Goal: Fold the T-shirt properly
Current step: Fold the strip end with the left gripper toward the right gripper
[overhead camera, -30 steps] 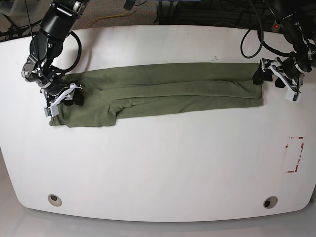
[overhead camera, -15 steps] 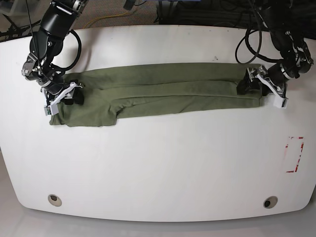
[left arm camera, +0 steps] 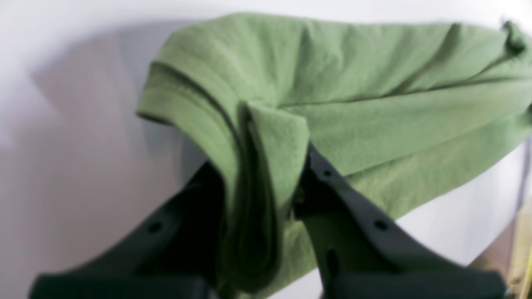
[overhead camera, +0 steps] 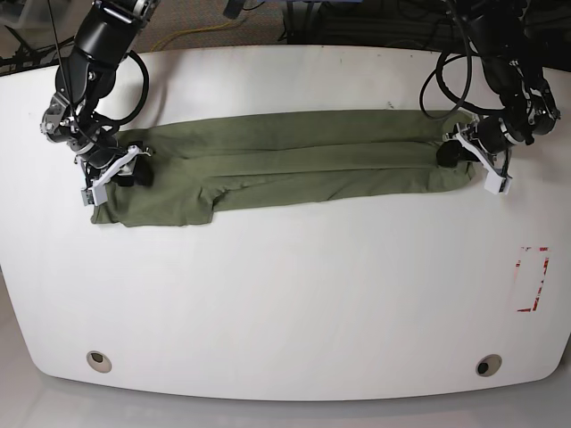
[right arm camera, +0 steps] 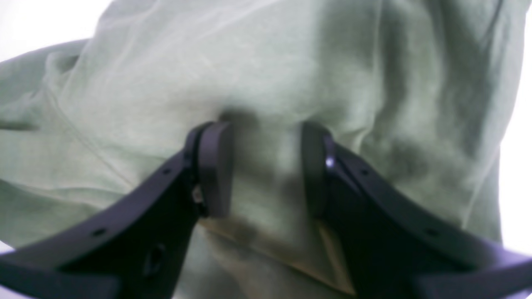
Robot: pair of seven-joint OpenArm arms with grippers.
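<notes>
The olive-green T-shirt [overhead camera: 294,165] lies folded lengthwise into a long band across the white table [overhead camera: 285,294]. My left gripper [overhead camera: 451,156] is at the band's right end. In the left wrist view it [left arm camera: 262,187] is shut on a thick fold of the T-shirt [left arm camera: 374,104], which is lifted a little. My right gripper [overhead camera: 132,174] is at the band's left end, where the wider part lies. In the right wrist view its fingers [right arm camera: 214,166] are apart, with the T-shirt [right arm camera: 249,62] flat beneath them.
A red tape rectangle [overhead camera: 533,279] marks the table at the right. Two round holes [overhead camera: 99,360] [overhead camera: 487,365] sit near the front edge. Cables and the arm bases stand behind the back edge.
My left gripper moved inward from beside the shirt's right end onto it and closed on the cloth, bunching that end. My right gripper stayed at the left end, shifting slightly.
</notes>
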